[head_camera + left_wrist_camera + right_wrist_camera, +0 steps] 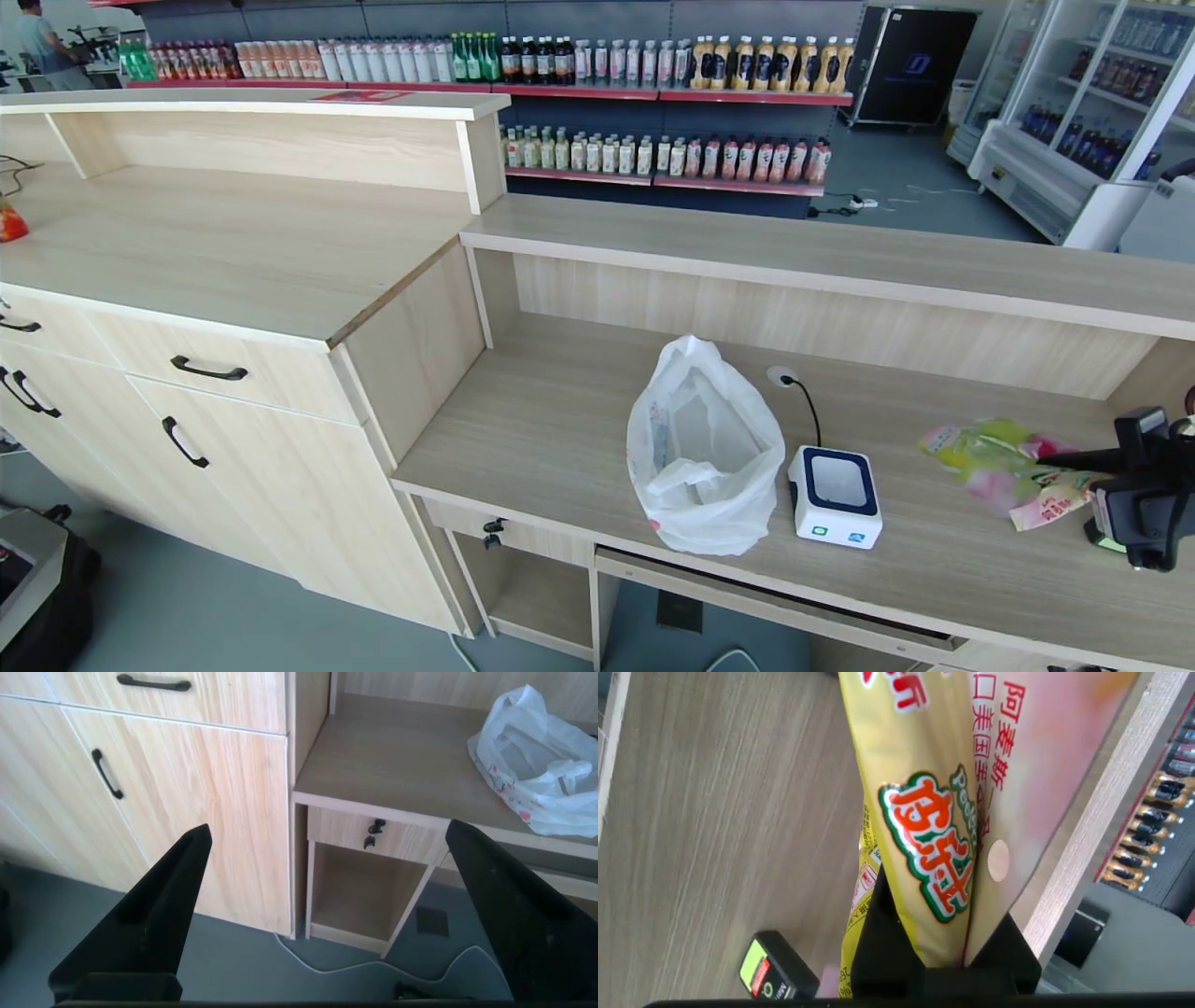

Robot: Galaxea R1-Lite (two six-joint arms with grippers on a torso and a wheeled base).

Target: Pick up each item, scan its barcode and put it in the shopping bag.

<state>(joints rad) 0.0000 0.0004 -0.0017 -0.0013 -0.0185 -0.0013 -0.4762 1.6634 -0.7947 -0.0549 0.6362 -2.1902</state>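
A white plastic shopping bag (705,448) stands open on the lower counter, also seen in the left wrist view (542,761). Right beside it lies the white barcode scanner (836,495) with its dark-framed window facing up. Further right, a yellow-green and pink snack packet (980,446) is held up above the counter. My right gripper (1064,462) is at its right end, shut on the packet (920,831). My left gripper (327,831) hangs open and holds nothing, out in front of the cabinet and above the floor.
The counter (560,439) has a raised back ledge (822,252) and a taller cabinet (233,252) on its left. The scanner's black cable (808,401) runs to a port behind it. A small black object with a green label (771,966) lies near the right gripper.
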